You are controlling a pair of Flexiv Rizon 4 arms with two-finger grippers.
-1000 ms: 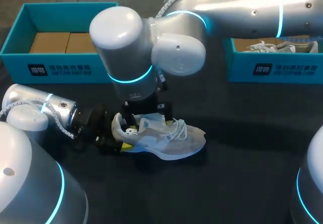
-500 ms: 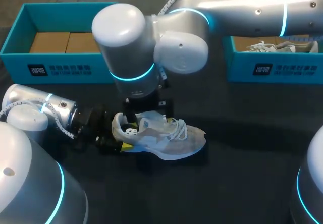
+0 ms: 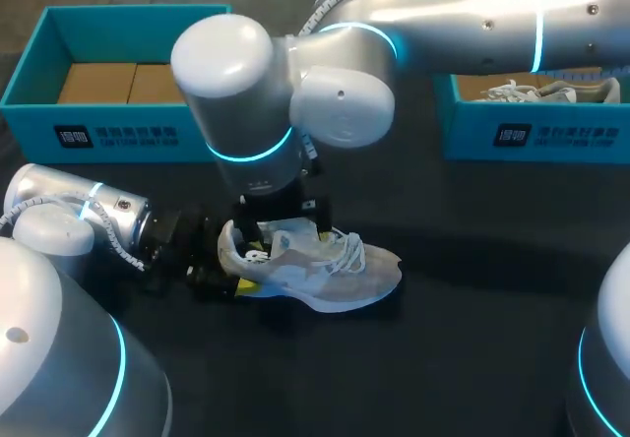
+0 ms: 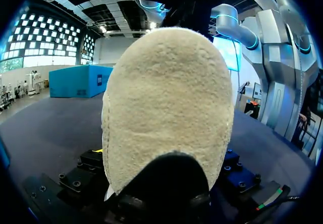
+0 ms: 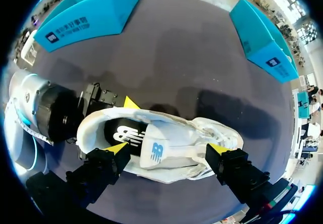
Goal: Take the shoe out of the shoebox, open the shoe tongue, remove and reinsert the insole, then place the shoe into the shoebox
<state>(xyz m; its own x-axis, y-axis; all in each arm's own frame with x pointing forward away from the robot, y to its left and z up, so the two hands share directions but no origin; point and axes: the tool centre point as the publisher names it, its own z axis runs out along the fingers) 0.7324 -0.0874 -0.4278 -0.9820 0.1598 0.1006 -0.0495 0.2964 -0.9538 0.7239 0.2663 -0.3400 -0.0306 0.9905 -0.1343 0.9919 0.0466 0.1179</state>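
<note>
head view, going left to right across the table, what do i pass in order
left arm → shoe → teal shoebox with a second shoe inside

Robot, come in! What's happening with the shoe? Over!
Right gripper open over shoe. Left gripper at its heel, grip unclear. Shoe out on table, nothing blocking. Over.

Robot lab; right arm (image 3: 463, 14) over dark table (image 3: 492, 358)

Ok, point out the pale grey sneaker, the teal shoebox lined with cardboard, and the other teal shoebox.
pale grey sneaker (image 3: 333, 280), head view, its side panel.
teal shoebox lined with cardboard (image 3: 34, 134), head view, front wall.
other teal shoebox (image 3: 581, 137), head view, front wall.
</note>
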